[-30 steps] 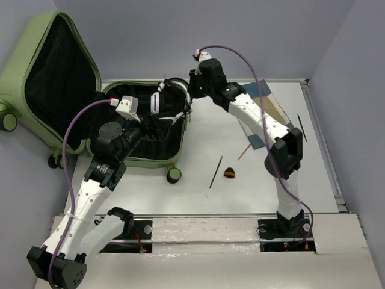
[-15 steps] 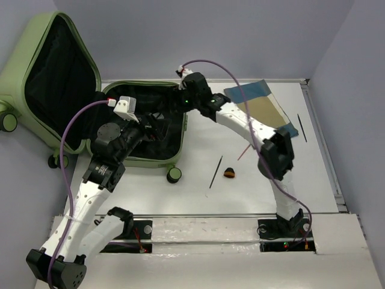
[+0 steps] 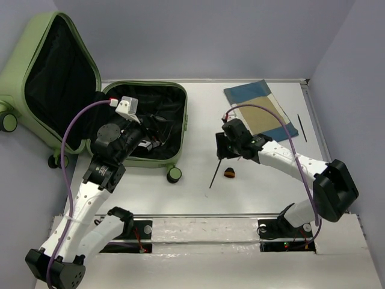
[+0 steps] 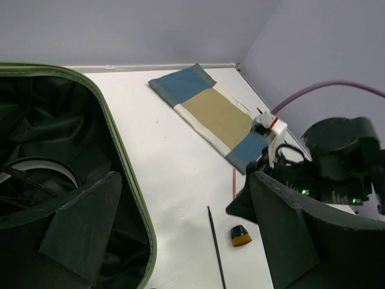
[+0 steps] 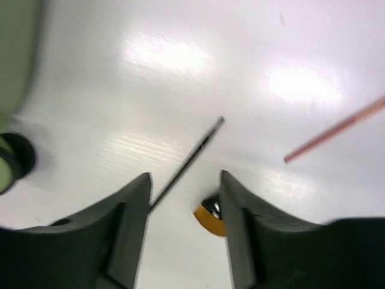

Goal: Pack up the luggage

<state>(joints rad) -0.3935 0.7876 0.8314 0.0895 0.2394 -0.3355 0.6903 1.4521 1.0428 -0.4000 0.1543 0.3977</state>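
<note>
1. The luggage (image 3: 184, 120) lies open at the far left of the table. Its base sits flat on the tabletop and its lid (image 3: 21, 60) stands up against the left wall, past the table's edge.
2. Both halves are lined in black. In the base, the left wrist view shows part of a pale round thing (image 4: 45, 168) with thin dark rods across it. What they are cannot be told.
3. The left gripper (image 3: 153, 129) hangs over the right part of the base, its fingers spread wide and holding nothing.
4. One green-and-black wheel (image 3: 174, 174) rests on the table at the base's near right corner.
5. The right gripper (image 5: 183, 198) hovers low over the middle of the table. Its fingers are parted with nothing between them.
6. Under it lie a thin black stick (image 3: 215, 171) and, just to its right, a small orange-and-black object (image 3: 229, 173). A thin red stick (image 5: 337, 129) lies near these, farther right.
7. A folded blue-and-tan cloth (image 3: 260, 108) lies flat at the far right, with another thin dark stick (image 3: 300, 127) beside it by the right edge.
8. The table (image 3: 198, 126) is white, and the walls around it are a pale greyish lilac.
</note>
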